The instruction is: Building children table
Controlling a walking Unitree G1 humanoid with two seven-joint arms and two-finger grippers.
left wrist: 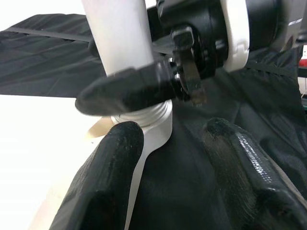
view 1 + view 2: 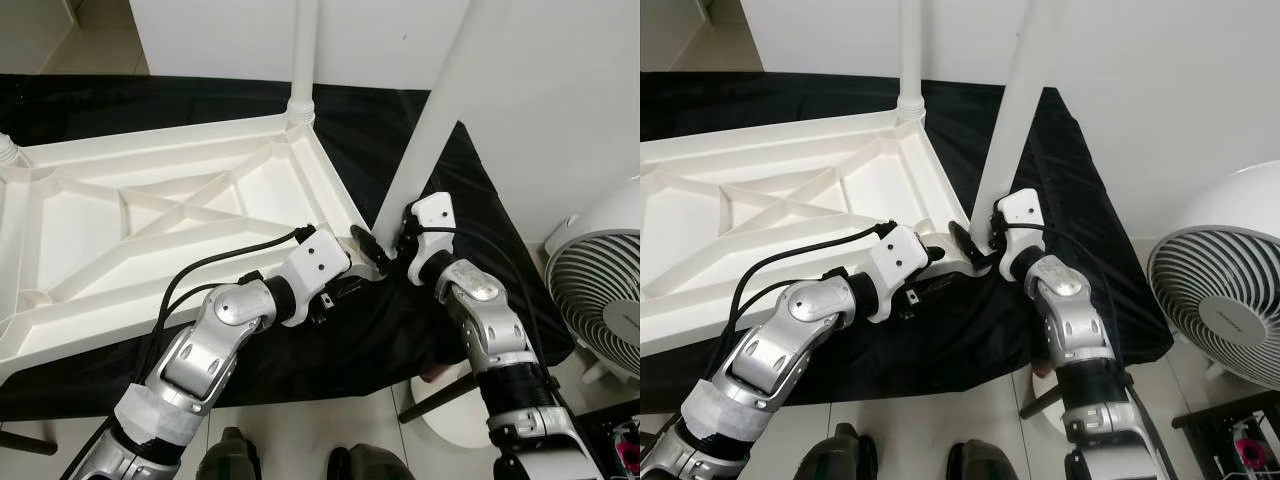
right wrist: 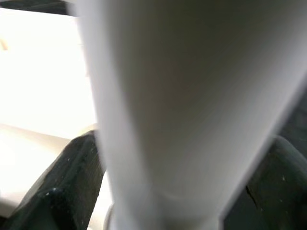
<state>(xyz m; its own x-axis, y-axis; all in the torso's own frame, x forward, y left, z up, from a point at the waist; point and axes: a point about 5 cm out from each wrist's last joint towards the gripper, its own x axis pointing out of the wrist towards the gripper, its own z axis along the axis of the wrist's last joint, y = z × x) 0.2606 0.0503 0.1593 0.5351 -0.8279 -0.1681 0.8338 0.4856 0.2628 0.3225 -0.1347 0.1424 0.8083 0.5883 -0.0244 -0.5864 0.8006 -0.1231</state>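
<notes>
Nearest to us, our two silver arms reach forward over a black cloth (image 2: 400,330) that drapes the support under the work. Our left hand (image 2: 352,275) sits at the near corner of the upturned white tabletop (image 2: 150,240). In its wrist view the fingers (image 1: 108,177) are spread apart with nothing between them but cloth and the corner socket (image 1: 156,122), so it grips nothing. We judge it is there to steady the corner while the leg goes in.

Our right hand (image 2: 385,250) is closed around the base of a white table leg (image 2: 430,120), one black finger (image 3: 72,172) on each side of the tube in its wrist view. The leg leans slightly as it rises from the socket (threads show at its foot), so we judge it is being seated or turned and is not yet home.

Farther off, a second leg (image 2: 303,60) stands upright at the far corner of the tabletop. A white fan (image 2: 600,290) stands on the floor to the right, well apart from the work.
</notes>
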